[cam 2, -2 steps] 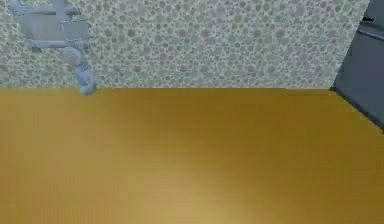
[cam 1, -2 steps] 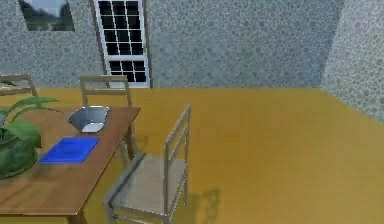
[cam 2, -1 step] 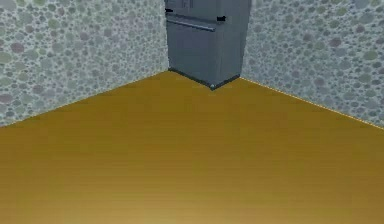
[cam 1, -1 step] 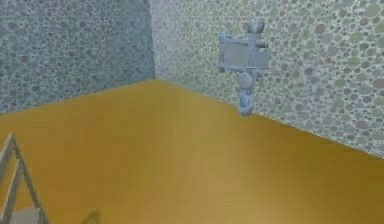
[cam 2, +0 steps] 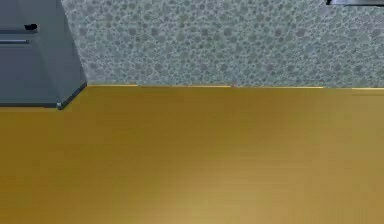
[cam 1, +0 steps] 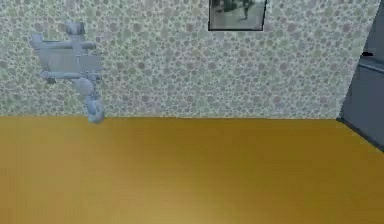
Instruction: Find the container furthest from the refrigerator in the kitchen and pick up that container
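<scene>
bare orange floor (cam 1: pixel 190 170) right under the camera, running flat out to a pebble-patterned wall (cam 1: pixel 170 60). on that wall, at the forward view's left, a pale grey-blue fixture (cam 1: pixel 72 65) with a bent pipe-like tail hanging down toward the floor. up at the top edge, a framed picture (cam 1: pixel 237 13). and at the forward view's right edge, a tall grey block (cam 1: pixel 365 85) stands on the floor by the wall. the same kind of grey bulk sits in the arm side view's upper left corner, floor and wall stretching away to its right. my read: that could be the refrigerator, though i can't be sure from this much of it.

now the big question, which way the container lies from the gripper: i cannot tell, nor where the container is, nor its long axis. the gripper's state, i cannot tell either. if that block is the refrigerator, the furthest container should lie well away from it, so turning the base off toward the forward view's left to hunt for a worktop looks the sensible call. floor ahead lies open; the block is the one thing to keep wide of while turning.
</scene>
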Controlling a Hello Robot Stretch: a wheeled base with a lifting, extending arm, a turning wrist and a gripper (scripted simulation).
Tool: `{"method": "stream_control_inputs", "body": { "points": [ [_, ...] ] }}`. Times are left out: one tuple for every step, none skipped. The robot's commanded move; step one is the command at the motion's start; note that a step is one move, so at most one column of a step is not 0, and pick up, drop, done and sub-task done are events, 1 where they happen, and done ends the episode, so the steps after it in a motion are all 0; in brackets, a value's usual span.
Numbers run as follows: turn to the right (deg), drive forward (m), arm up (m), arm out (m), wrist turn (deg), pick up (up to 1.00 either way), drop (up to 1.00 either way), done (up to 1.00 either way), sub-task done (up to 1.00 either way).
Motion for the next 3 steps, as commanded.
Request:
{"method": "stream_control_inputs", "body": {
  "points": [
    [45.0, 0.00, 0.00, 0.00, 0.0, 0.00, 0.00, 0.00, 0.00],
    [3.0, 0.00, 0.00, 0.00, 0.0, 0.00, 0.00, 0.00, 0.00],
    [0.0, 1.00, 0.00, 0.00, 0.0, 0.00, 0.00, 0.00, 0.00]
  ]
}}
